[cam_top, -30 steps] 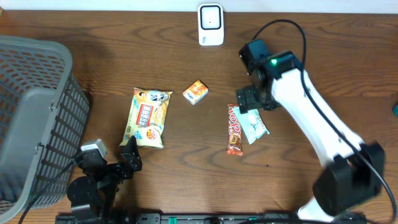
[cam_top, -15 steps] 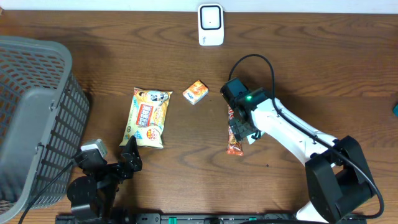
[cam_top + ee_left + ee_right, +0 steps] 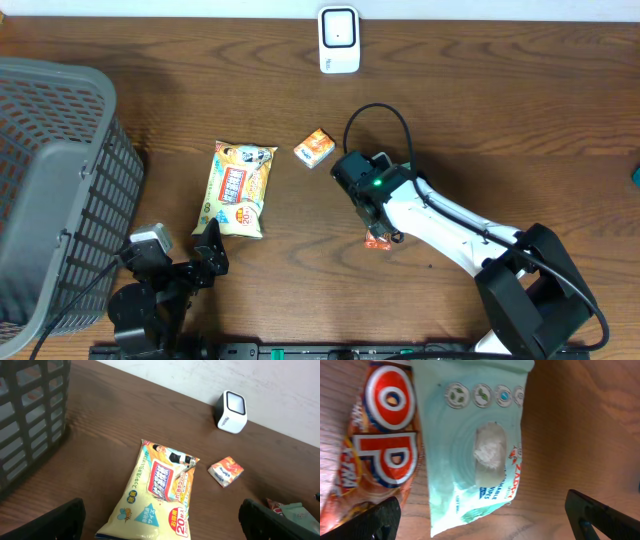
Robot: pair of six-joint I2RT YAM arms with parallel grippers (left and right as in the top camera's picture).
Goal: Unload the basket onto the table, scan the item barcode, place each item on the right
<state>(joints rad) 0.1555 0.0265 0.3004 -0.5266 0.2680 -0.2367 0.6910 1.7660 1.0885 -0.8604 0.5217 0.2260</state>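
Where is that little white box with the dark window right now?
In the overhead view the white scanner stands at the far edge of the table, about centre, beyond the small orange packet; the left wrist view shows it upper right.

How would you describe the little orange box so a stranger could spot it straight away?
Start at the grey basket on the left and move right past the large yellow pack. Just beyond its upper right corner, below the white scanner at the far edge, lies the small orange box. It is the smallest item, squat and alone, touching nothing.
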